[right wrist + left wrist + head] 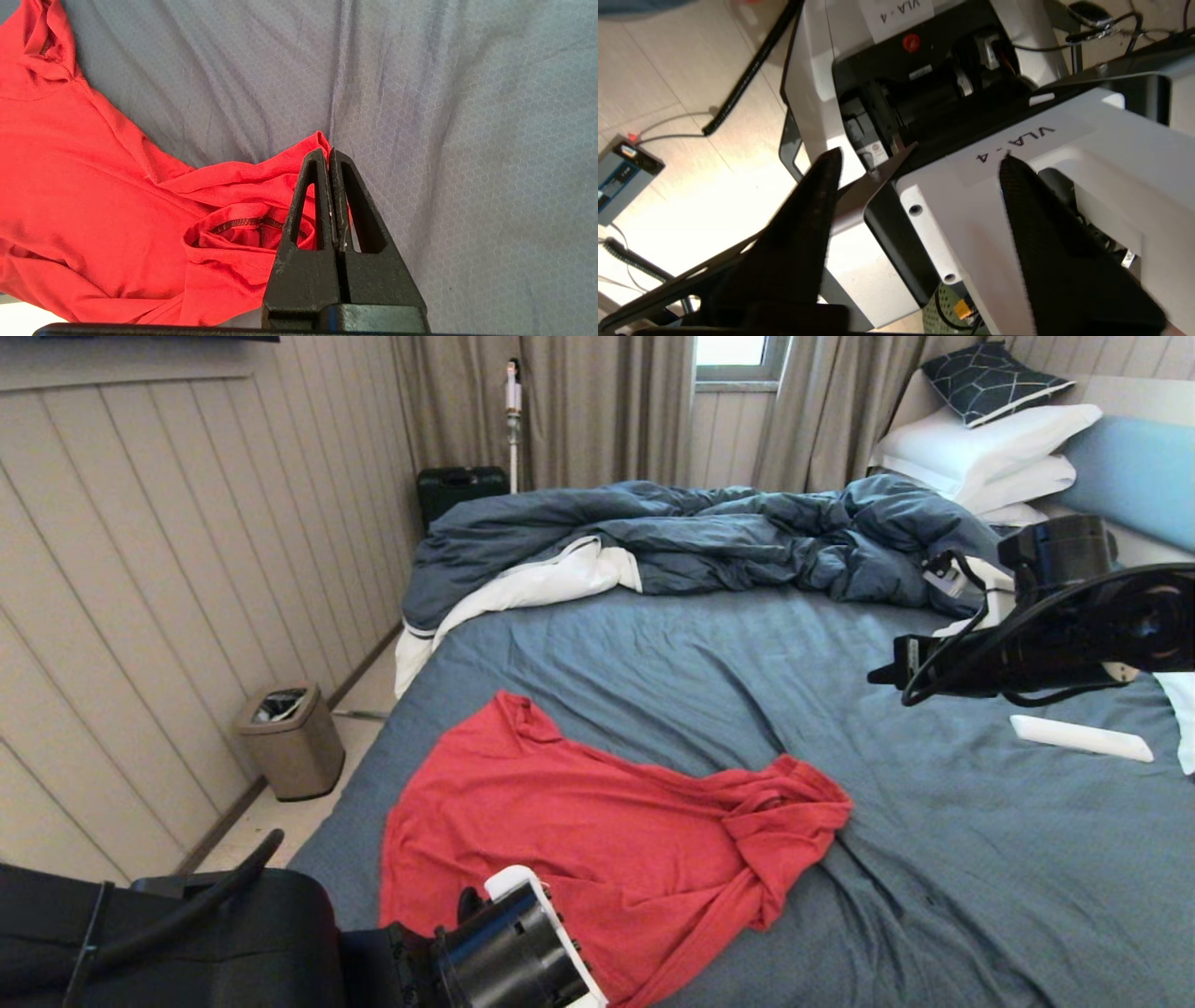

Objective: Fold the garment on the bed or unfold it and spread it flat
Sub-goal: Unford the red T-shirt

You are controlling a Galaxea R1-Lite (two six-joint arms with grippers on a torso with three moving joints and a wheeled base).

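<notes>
The red T-shirt (597,840) lies rumpled on the slate-blue sheet of the bed (934,868), near its front left. Its right side is bunched into folds. In the right wrist view the shirt (117,186) shows a gathered opening with a dark stitched seam (243,224). My right gripper (328,151) hangs above that bunched edge, shut, with nothing between its fingers; its arm (1036,644) is raised at the right. My left gripper (920,156) is open and empty, off the bed, facing my own white base (1017,210). The left wrist (509,952) shows at the bottom edge.
A rumpled dark blue duvet (709,537) fills the far side of the bed, with white pillows (990,448) by the headboard. A white bar-shaped object (1081,738) lies on the sheet at right. A bin (291,739) stands on the floor by the panelled wall.
</notes>
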